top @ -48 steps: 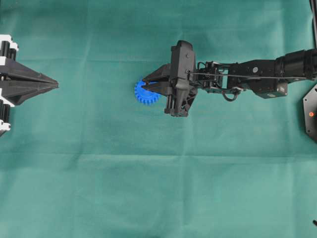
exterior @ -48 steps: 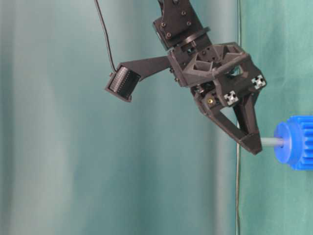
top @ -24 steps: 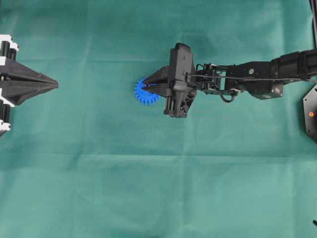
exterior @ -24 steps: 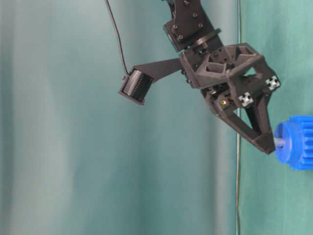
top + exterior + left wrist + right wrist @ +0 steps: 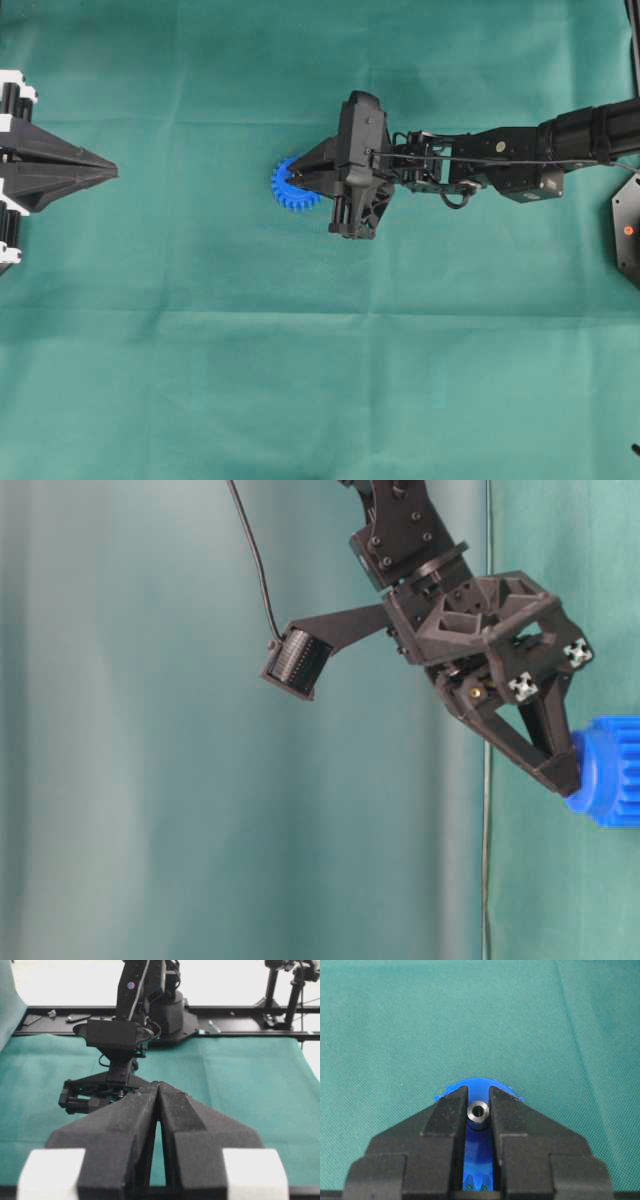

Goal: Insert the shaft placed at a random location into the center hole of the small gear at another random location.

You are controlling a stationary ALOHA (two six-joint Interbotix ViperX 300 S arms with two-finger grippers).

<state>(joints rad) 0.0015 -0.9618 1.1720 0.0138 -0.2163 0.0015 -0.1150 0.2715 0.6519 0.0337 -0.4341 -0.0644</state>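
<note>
1. At the far left of the overhead view the left gripper (image 5: 105,173) rests at the edge of the green cloth (image 5: 300,380), well apart from the work. In its own wrist view its fingers (image 5: 175,1110) are pressed together with only a thin slit between them, and they hold nothing.

2. Near the middle of the overhead view lies the small gear (image 5: 292,190), flat on the cloth. It is bright blue plastic with fine teeth. It is probably light and stiff, so it may slide on the cloth if it is pushed sideways; a straight downward push looks safer.

3. Just to the right of the gear, the right gripper (image 5: 296,178) reaches over it. In its wrist view the two fingers (image 5: 445,1115) are clenched on the shaft (image 5: 478,1112), which is seen end-on as a shiny ring directly above the gear.

4. The shaft is smooth metal, rigid and very light. It is likely slippery between the flat pads, so the hold on its upper end should stay firm and upright.

5. In the table-level view the fingertips touch the raised hub (image 5: 590,780) and no free length of shaft shows, so it seems already sunk in the center hole. The hole itself is hidden.

6. Count: one gear, one shaft, two grippers.
</note>
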